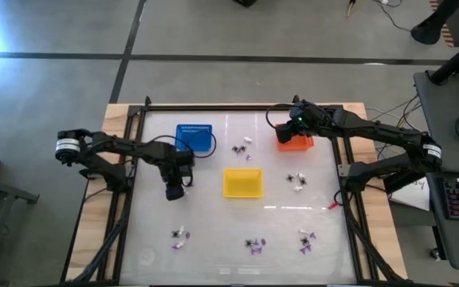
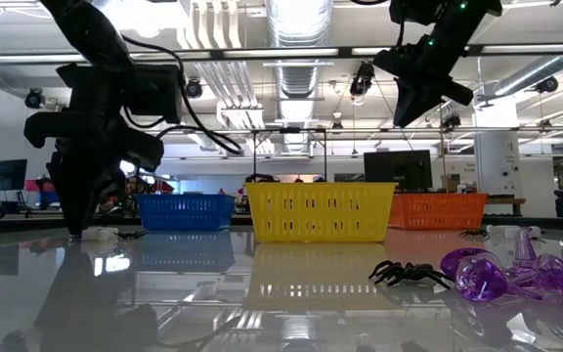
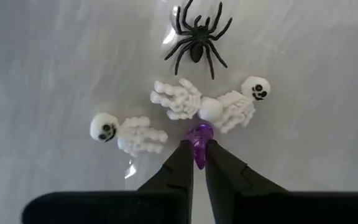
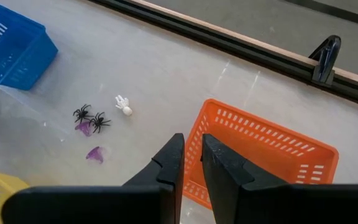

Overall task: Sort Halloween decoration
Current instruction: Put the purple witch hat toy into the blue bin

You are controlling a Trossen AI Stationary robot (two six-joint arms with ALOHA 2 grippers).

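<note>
Two grippers, itemised. My left gripper (image 3: 197,155) is pressing down at the table (image 1: 213,255) in front of the blue basket (image 1: 194,137), its fingers nearly together and pinching a small purple trinket (image 3: 199,139) at their tips. Just beyond that trinket, three white skeleton figures are lying in a loose cluster, with a black spider (image 3: 197,38) just past them.

My right gripper (image 4: 191,152) is hovering above the near edge of the orange basket (image 4: 263,152), fingers set close with a narrow gap and carrying nothing. Near it, two more black spiders (image 4: 91,118), a white skeleton figure and two purple pieces (image 4: 94,154) are resting on the table between the blue and orange baskets.

Remaining stock: a yellow basket (image 1: 243,182) is sitting mid-table; small groups of purple, white and black trinkets (image 1: 253,245) are lying scattered along the front of the table, and another small group (image 1: 296,182) is lying to the right of the yellow basket.
</note>
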